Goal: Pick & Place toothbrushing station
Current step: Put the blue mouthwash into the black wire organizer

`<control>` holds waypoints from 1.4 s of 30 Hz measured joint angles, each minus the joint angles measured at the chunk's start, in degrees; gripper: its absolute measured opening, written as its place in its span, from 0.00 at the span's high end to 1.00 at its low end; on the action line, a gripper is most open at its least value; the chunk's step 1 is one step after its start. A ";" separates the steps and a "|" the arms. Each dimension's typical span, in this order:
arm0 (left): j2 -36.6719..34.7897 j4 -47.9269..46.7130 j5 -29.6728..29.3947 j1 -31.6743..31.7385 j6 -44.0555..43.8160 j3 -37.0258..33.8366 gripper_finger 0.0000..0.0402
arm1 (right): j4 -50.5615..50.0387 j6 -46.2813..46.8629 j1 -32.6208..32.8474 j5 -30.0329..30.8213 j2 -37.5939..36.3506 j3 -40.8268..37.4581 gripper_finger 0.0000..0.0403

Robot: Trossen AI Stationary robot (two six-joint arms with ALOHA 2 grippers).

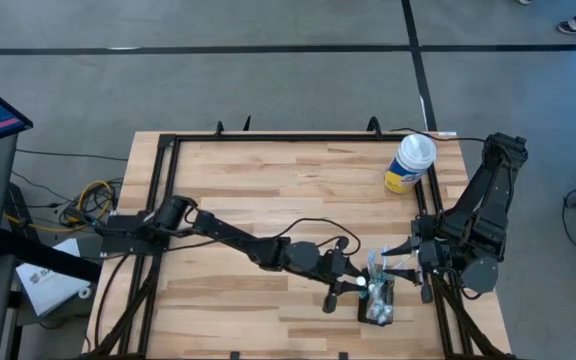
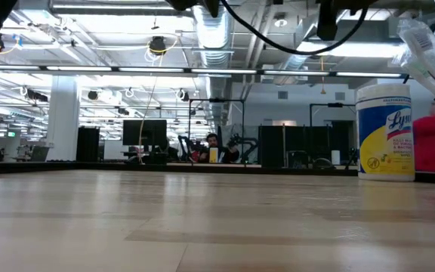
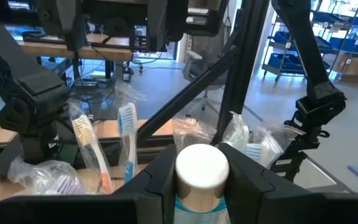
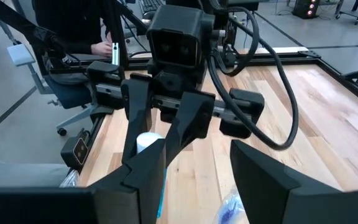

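Near the front edge of the worktop, toward its right corner, the toothbrushing station sits as a small dark box, its long axis running front to back in the high view. Wrapped toothbrushes stand in it, and clear wrapping shows around them. The left gripper reaches across from the left side and hangs right at the station's left rim. In the left wrist view its fingers are clamped on a white-capped tube, which stands upright between them with the brushes just beyond. So the station lies directly ahead of and under these fingers, and the left arm is the one already carrying something to it.

The right gripper waits just beside the station, on its right and slightly toward the back. Its fingers stand wide apart with nothing between them, pointing toward the left gripper.

A yellow-and-blue wipes canister stands well apart, near the back right corner. My judgement: the coming move turns on lowering the tube straight into the box without knocking the brushes.
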 joint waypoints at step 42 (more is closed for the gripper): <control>11.48 2.36 -3.24 0.07 2.65 13.74 0.78 | -0.20 0.02 0.04 -0.46 0.00 0.00 0.58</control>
